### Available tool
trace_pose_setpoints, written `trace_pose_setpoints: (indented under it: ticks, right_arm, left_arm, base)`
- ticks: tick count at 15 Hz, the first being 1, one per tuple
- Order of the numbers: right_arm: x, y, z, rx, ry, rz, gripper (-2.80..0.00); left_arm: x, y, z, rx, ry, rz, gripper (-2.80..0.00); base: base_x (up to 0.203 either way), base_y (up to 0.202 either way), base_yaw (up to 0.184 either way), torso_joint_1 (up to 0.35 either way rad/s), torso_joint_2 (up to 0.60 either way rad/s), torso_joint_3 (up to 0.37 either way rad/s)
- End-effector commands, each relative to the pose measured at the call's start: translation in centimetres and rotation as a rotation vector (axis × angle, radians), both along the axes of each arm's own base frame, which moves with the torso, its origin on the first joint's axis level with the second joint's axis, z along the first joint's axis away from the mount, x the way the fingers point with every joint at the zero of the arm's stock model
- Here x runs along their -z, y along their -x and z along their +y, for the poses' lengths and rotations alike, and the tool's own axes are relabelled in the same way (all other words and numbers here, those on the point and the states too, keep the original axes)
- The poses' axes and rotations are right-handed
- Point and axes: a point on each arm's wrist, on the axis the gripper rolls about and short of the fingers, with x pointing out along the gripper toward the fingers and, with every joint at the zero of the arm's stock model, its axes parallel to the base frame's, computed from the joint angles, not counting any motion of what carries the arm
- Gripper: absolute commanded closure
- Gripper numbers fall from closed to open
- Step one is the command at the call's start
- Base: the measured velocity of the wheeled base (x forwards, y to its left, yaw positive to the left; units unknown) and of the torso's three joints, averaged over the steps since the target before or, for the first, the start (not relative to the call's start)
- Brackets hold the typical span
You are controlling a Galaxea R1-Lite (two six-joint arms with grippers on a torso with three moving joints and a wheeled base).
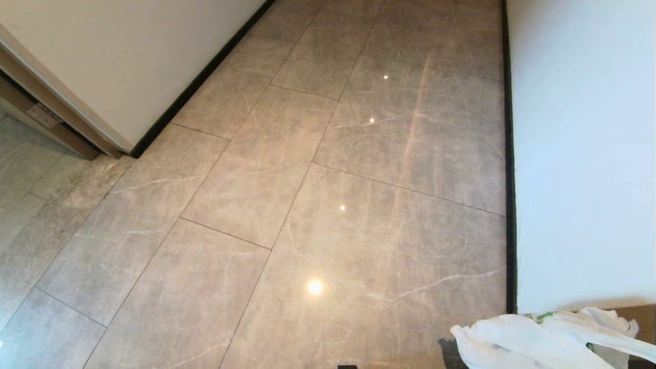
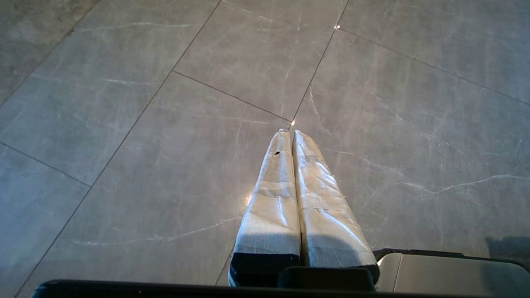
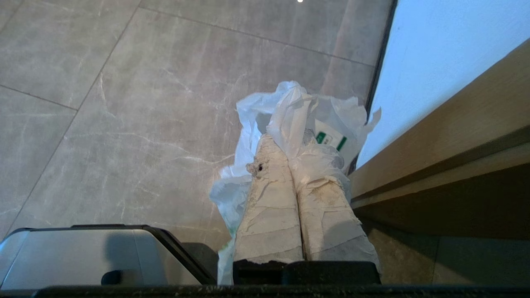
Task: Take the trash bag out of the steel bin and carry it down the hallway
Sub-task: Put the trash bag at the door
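— Two grippers, both pressed shut. Right gripper [image 3: 290,149] clamped on the trash bag [image 3: 298,120], bunched around the fingertips, hanging over the floor.
— And the left gripper [image 2: 290,133]?
— Shut on nothing, above bare hallway [image 1: 307,195] tiles.
— Edges?
— White wall [image 1: 584,154] with black baseboard [image 1: 508,154] close on the right of the bag [image 1: 543,338]; wooden ledge [image 3: 447,136] just beside it. Door frame [image 1: 56,128] far left. Wide open tile ahead and leftward.
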Motion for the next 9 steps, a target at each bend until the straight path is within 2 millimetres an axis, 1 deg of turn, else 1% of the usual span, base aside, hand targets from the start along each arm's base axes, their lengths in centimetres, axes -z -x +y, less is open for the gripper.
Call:
trace_pose_setpoints:
  ticks: [1,8,9]
  right_arm:
    - [0.01,0.01,0.00,0.000,0.000,0.001,0.00]
    - [0.02,0.03,0.00,-0.002,0.000,0.012,0.00]
    - [-0.01,0.05,0.00,-0.002,0.000,0.012,0.00]
  left_arm:
    - [0.00,0.00,0.00,0.000,0.001,0.000,0.00]
    - [0.00,0.00,0.00,0.000,0.001,0.000,0.00]
    - [0.00,0.00,0.00,0.000,0.001,0.000,0.00]
  base:
    - [0.000,0.000,0.000,0.000,0.00,-0.199]
    - [0.000,0.000,0.000,0.003,0.00,-0.197]
    - [0.000,0.000,0.000,0.003,-0.01,-0.111]
